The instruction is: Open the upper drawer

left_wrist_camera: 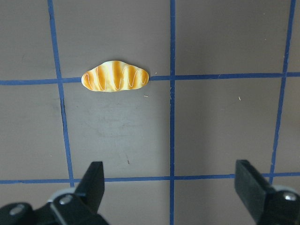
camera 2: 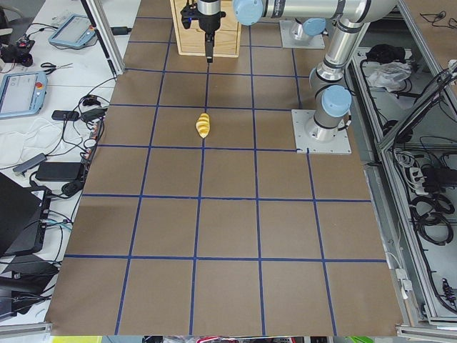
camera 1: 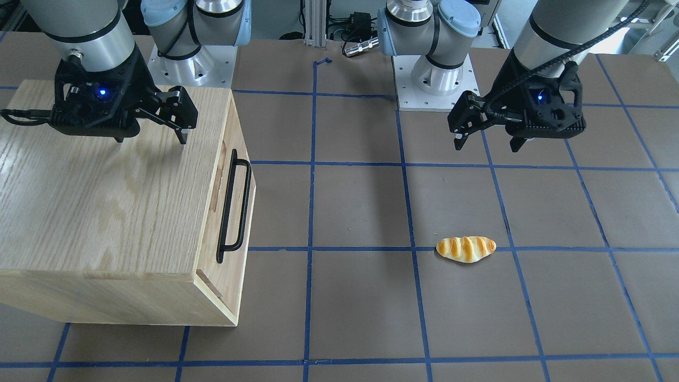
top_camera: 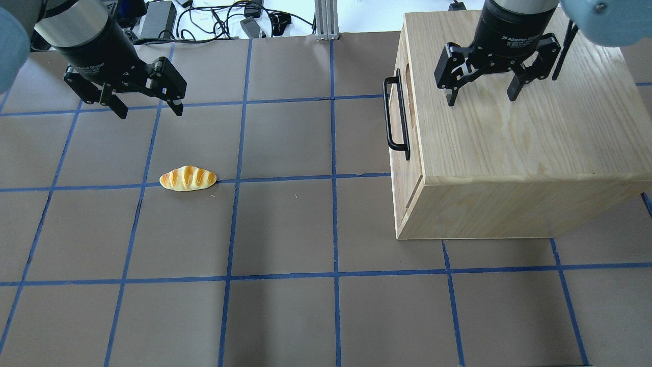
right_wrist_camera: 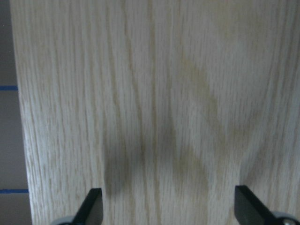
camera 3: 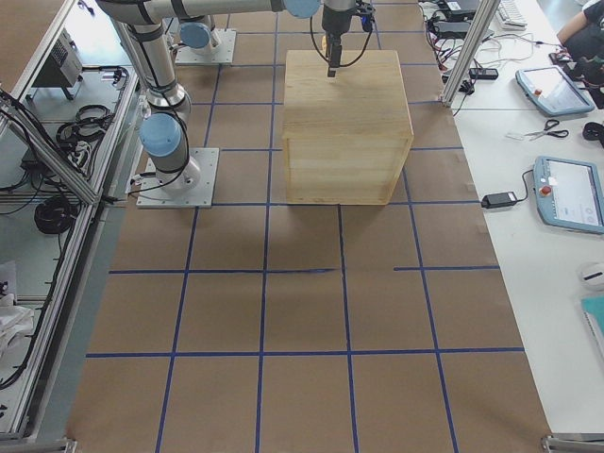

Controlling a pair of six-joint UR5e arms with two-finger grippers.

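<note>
Two wide, empty grippers: left gripper [top_camera: 151, 112] idle; right gripper [top_camera: 481, 99] (over the cabinet [top_camera: 535, 137], bench's right edge) could miss the upper drawer's [top_camera: 412, 153] handle [top_camera: 389, 117], shoving the cabinet.

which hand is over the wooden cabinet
The right hand: it hangs open above the cabinet top. The left hand hangs open over the bare table, with the bread roll nearby.

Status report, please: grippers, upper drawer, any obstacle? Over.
Left gripper open, empty. Right gripper open, over grained oak cabinet top. Pale wood upper drawer with black bar handle shut, untouched. Orange-striped bread roll far aside; nothing blocks.
</note>
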